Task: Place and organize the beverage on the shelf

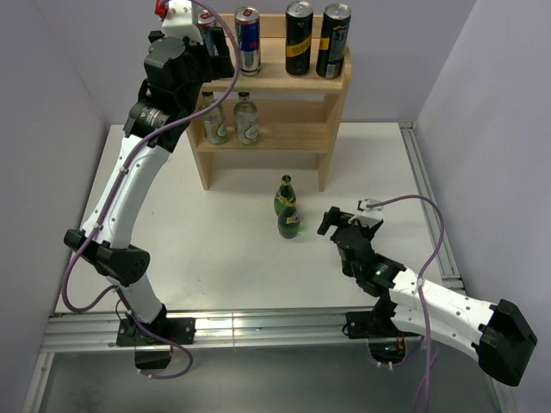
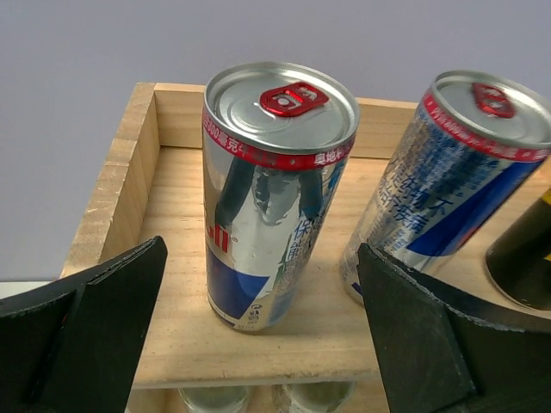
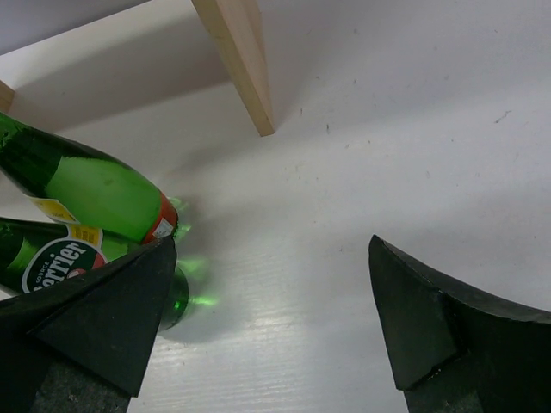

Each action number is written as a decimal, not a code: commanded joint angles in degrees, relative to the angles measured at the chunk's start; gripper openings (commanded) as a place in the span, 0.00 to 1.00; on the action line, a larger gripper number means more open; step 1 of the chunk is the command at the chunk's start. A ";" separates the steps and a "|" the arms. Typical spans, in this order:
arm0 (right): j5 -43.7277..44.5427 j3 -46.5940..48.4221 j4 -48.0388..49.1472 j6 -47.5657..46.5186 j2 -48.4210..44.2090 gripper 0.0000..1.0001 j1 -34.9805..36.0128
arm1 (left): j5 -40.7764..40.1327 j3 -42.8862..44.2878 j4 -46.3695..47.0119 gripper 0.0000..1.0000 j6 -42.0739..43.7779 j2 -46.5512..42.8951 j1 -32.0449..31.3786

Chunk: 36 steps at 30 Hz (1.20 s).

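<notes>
Hands gape wide: left hand (image 2: pixel 260 249) before the can (image 2: pixel 275 198) at the shelf (image 2: pixel 129 172) rim, right hand (image 3: pixel 271 245) beside green bottles (image 3: pixel 95 185).

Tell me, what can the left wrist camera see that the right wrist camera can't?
Only the left wrist shows two Red Bull cans standing on the shelf, on its upper board. Only the right wrist shows two green bottles, one labelled Perrier, on the white table. Both show some light-wood shelf and their own open black fingers.
</notes>
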 commanded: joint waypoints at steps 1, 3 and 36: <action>2.00 0.94 2.02 -0.44 -0.01 1.00 -0.23 | 1.79 0.31 0.87 0.99 -1.75 -4.38 -0.31; 2.27 0.94 2.02 -0.62 -0.10 0.99 -0.23 | 2.14 -0.31 -0.37 0.99 -2.19 -6.21 -1.27; -20.77 5.07 21.26 -7.12 19.49 1.00 11.64 | -0.32 -77.91 15.88 0.94 -17.57 -49.73 -11.38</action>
